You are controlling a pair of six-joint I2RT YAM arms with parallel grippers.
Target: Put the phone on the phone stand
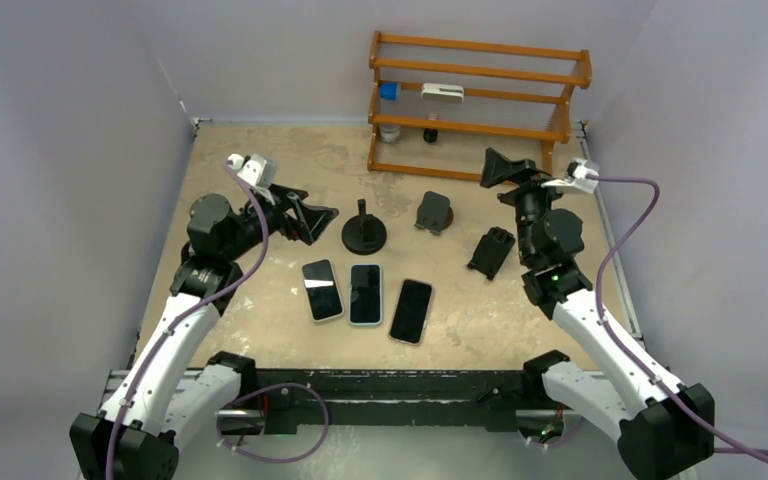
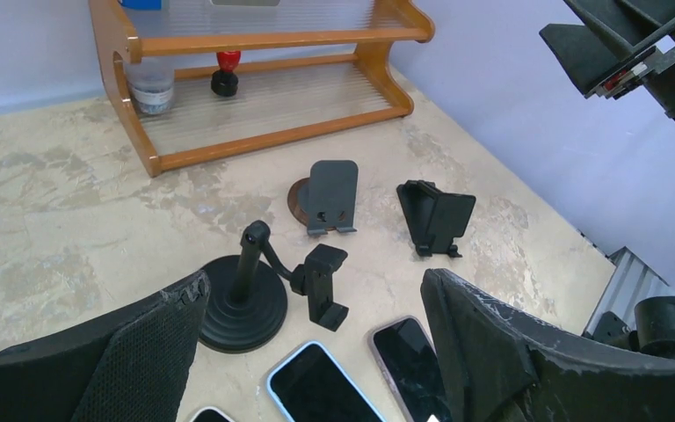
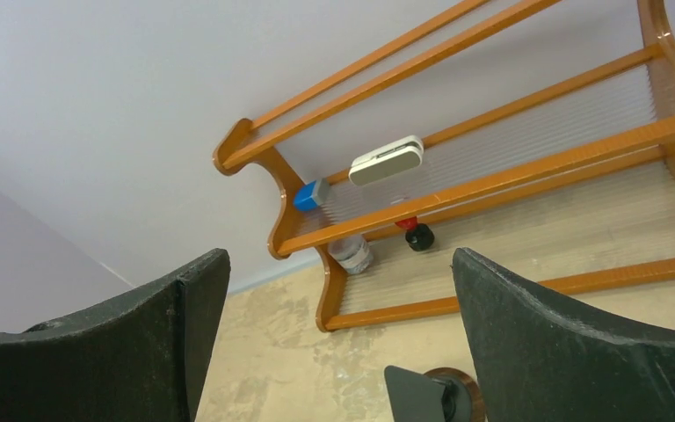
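On the table (image 1: 260, 190), three phones (image 1: 366, 293), left claw (image 1: 312, 220) spread, right claw (image 1: 501, 168) spread, both empty.

Three phones (image 1: 365, 293) lie side by side with narrow gaps, open from above. A round-base stand (image 1: 363, 232) crowds just behind them. The rack (image 1: 475, 100) closes the table (image 1: 310, 155) at rear right.

Overhead rear view; wrists facing rack (image 2: 272, 139)

3 phones (image 1: 365, 293) flat, grippers clear.
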